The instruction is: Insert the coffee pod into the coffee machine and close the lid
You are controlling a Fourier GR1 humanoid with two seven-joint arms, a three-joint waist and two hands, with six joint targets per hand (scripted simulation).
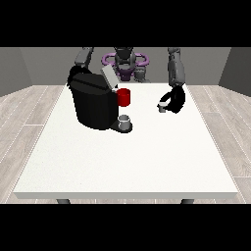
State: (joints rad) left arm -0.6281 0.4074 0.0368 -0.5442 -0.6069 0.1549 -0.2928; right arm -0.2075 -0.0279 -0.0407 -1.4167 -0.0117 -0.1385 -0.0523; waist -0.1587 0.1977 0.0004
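A black coffee machine (93, 105) stands on the left part of the white table (127, 157), its grey lid (109, 77) tilted up and open. A small grey cup (125, 120) sits on the machine's drip base. The hand at the view's right (175, 100) is low over the table, fingers curled round a small grey coffee pod (162, 107). It is well to the right of the machine. The hand at the view's left (74, 74) shows only partly behind the machine's top.
The machine's red pod holder is on its right side, above the grey cup. The robot's torso (125, 61) is at the table's far edge. Grey walls and a wooden floor surround the table.
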